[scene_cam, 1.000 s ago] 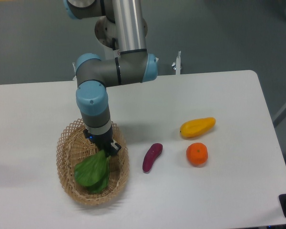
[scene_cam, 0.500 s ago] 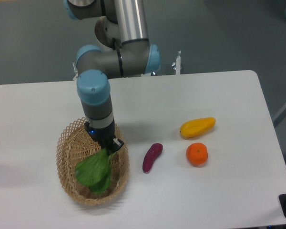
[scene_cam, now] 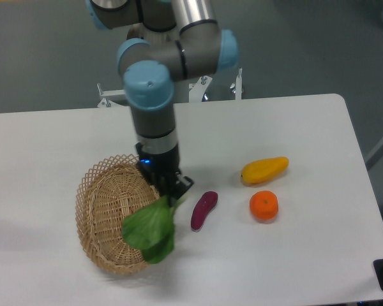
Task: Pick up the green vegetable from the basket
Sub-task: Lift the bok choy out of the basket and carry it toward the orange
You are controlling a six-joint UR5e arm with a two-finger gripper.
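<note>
Floppy green leaves were left dangling over the basket's (scene_cam: 102,191) right rim while the green vegetable (scene_cam: 150,228) was clamped at its stalk end by the gripper (scene_cam: 176,190), so it'd probably be judged light, soft, easily bruised.

Green vegetable (scene_cam: 150,228) hanging leaves-down, seemingly lifted, over basket (scene_cam: 105,210) right rim.

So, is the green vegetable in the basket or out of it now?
Mostly out: the gripper holds the green vegetable at its stalk end, and the leaves hang over the basket rim on the right.
</note>
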